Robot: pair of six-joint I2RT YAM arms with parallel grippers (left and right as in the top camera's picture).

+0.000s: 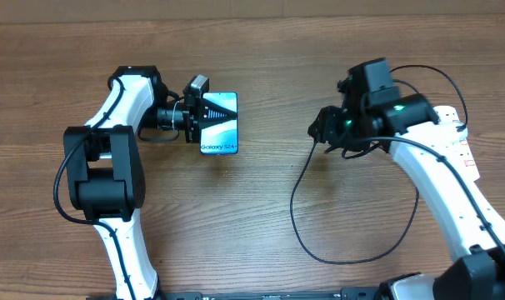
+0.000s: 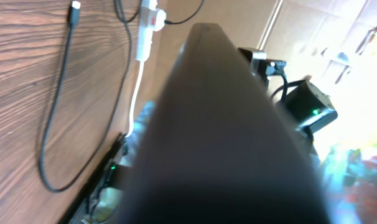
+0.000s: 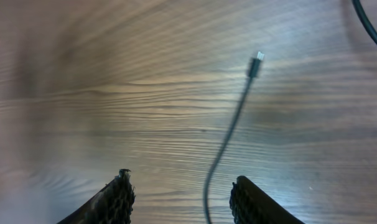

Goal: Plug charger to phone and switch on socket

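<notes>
The phone, with a blue-teal screen and "Galaxy S24" text, is held across its middle by my left gripper, which is shut on it. In the left wrist view the phone fills the frame as a dark blurred slab and hides the fingers. The black charger cable loops across the table at right. My right gripper is open high above the cable, with the plug tip ahead of the fingers. It also shows in the overhead view. The white socket strip with a red switch shows in the left wrist and overhead views.
The wooden table runs under both arms. The strip's thick white cord runs toward the table's edge. The right arm covers the far right of the table in the overhead view.
</notes>
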